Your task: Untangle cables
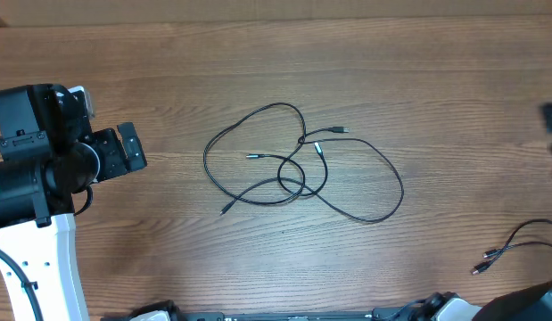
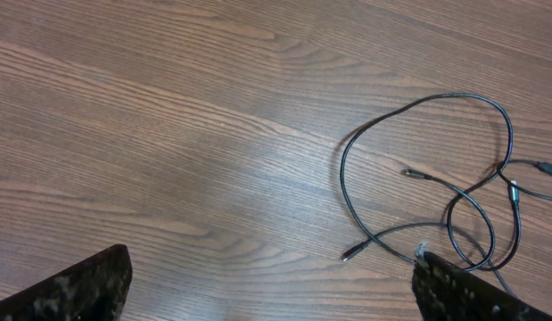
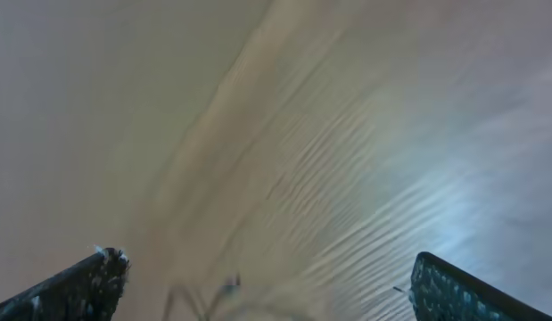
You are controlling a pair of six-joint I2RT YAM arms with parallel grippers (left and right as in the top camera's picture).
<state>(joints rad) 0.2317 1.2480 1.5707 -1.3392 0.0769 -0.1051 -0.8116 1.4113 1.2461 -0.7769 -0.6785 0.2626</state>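
Several thin black cables [image 1: 302, 165] lie knotted in overlapping loops on the bare desk [image 1: 391, 62]. My left pincer [image 1: 131, 148] hangs well to the left of the tangle, released, jaws wide. My right pincer [image 3: 267, 263], off to the tangle's right, is likewise spread and empty. If I pinch where the loops cross, I judge I could drag the whole tangle along or pull the knot tighter. No containers are in sight.
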